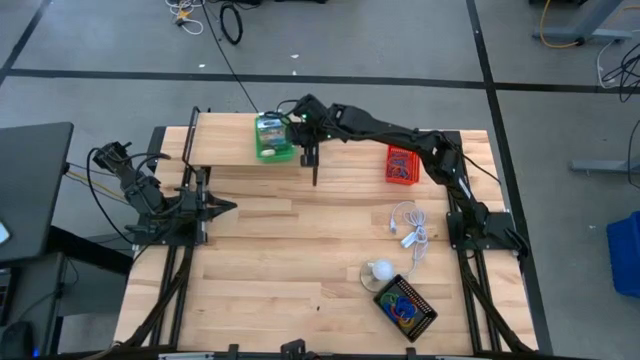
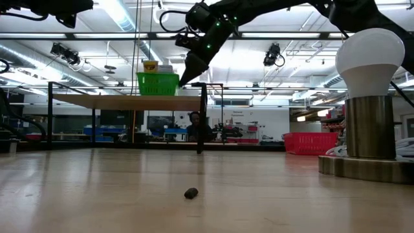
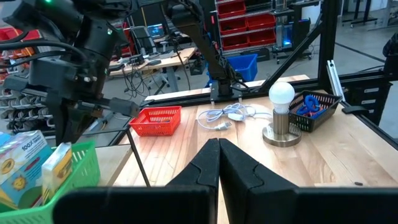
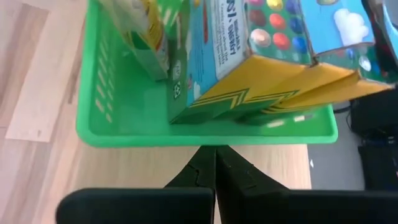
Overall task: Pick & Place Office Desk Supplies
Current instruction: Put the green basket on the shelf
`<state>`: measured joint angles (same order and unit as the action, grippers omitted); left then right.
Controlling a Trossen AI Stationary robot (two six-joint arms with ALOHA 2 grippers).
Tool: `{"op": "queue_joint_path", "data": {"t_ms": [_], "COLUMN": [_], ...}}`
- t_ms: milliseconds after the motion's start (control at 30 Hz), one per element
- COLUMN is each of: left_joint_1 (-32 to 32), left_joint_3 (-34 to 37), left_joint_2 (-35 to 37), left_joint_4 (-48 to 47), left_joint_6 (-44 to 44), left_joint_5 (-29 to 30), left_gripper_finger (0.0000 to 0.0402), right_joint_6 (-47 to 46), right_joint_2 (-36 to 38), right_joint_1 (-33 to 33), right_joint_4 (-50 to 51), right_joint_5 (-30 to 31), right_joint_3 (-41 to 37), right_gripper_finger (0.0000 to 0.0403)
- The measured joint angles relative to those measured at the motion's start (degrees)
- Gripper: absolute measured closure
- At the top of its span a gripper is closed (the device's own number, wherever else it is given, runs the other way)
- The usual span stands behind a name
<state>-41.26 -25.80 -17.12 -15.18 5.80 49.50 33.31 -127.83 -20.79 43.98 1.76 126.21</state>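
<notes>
Toward twelve o'clock on the wooden bench (image 1: 300, 260), green and yellow printed packets (image 4: 249, 56) already sit in the green mesh basket (image 1: 272, 140); right end effector (image 1: 314, 165) hovers closed, empty; coloured loops (image 1: 405, 305) remain.

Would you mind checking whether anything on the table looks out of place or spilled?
One small dark piece lies alone on the bare wood near the front of the table, away from every basket. The boxes in the green basket lean tilted rather than upright. Nothing looks spilled or damaged.
</notes>
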Motion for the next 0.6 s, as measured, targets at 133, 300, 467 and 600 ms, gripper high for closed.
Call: {"op": "queue_joint_path", "data": {"t_ms": [133, 300, 467, 600], "left_joint_1": [0.0, 0.0, 0.0, 0.0], "left_joint_3": [0.0, 0.0, 0.0, 0.0], "left_joint_2": [0.0, 0.0, 0.0, 0.0], "left_joint_4": [0.2, 0.5, 0.5, 0.5], "left_joint_6": [0.0, 0.0, 0.0, -0.4], "left_joint_5": [0.0, 0.0, 0.0, 0.0], "left_gripper_finger": [0.0392, 0.0392, 0.0392, 0.0392], "right_joint_6": [0.8, 0.7, 0.6, 1.1], "right_joint_2": [0.0, -0.5, -1.7, -2.3], "right_joint_1": [0.1, -0.3, -0.7, -0.6], "right_joint_4": [-0.4, -1.4, -3.0, -5.8], "right_joint_5": [-0.2, -0.6, -3.5, -5.9], "right_joint_3": [0.0, 0.0, 0.0, 0.0], "right_gripper_finger": [0.0403, 0.0403, 0.0403, 0.0403]}}
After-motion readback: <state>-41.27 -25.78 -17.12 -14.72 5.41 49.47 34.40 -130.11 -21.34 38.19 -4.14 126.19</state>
